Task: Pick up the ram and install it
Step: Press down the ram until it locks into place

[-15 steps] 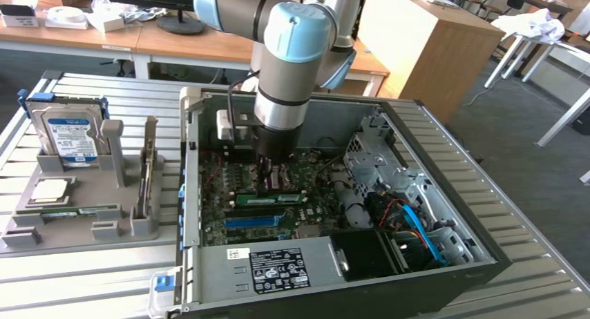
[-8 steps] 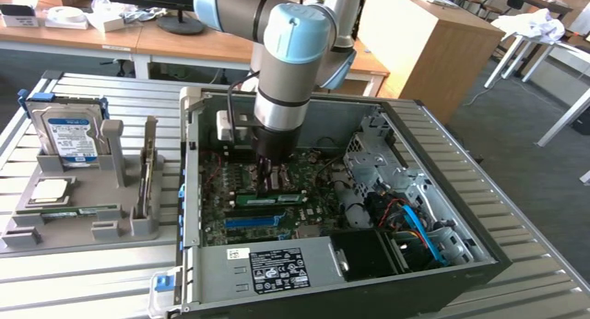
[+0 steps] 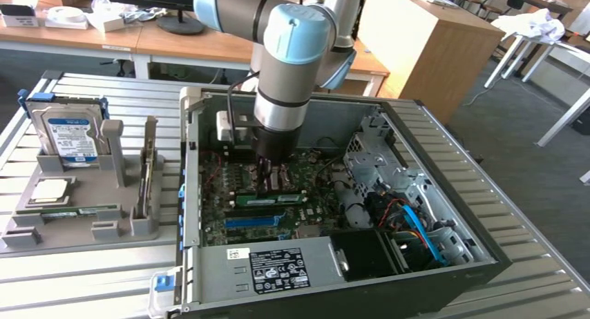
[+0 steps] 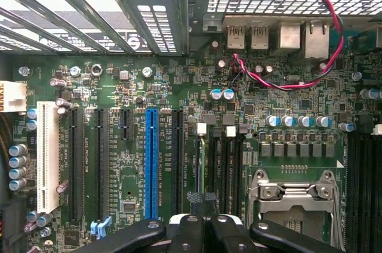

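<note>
Your gripper [image 4: 203,200] is clenched, fingertips pressed together, down inside the open PC case [image 3: 443,264] over the motherboard [image 4: 119,145]. In the exterior view, the ram [image 3: 269,199] stands edge-up in a board slot right at your fingertips. Farther off at that view's left, the tray [image 3: 55,229] holds a hard drive [image 3: 69,136].

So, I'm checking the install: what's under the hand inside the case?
The shut hand meets the green ram, standing edge-up in a motherboard slot. The hand covers the contact, so whether the ram is fully seated cannot be seen.
</note>
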{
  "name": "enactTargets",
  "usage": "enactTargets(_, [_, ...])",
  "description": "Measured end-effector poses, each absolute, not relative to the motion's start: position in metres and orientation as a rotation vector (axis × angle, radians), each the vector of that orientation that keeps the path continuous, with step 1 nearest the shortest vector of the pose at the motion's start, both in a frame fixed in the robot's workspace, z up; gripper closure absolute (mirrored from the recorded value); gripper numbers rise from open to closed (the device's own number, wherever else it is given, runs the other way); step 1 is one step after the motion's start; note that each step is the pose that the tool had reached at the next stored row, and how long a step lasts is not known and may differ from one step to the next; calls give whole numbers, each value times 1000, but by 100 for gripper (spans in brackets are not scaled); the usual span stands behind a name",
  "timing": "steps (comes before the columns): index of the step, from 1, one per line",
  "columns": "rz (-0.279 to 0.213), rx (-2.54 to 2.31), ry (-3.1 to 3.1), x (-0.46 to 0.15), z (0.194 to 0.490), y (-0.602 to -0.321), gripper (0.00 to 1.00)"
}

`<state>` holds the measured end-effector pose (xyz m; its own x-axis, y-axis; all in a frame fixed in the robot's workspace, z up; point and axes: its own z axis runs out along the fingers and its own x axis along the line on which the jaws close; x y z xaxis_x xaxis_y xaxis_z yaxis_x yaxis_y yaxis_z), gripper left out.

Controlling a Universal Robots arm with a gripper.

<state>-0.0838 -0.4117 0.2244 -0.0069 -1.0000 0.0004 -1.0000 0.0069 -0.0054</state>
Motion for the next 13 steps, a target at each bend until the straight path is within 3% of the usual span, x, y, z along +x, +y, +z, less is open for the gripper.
enactTargets(13, [-6, -2211, 2226, -84, 223, -412, 90])
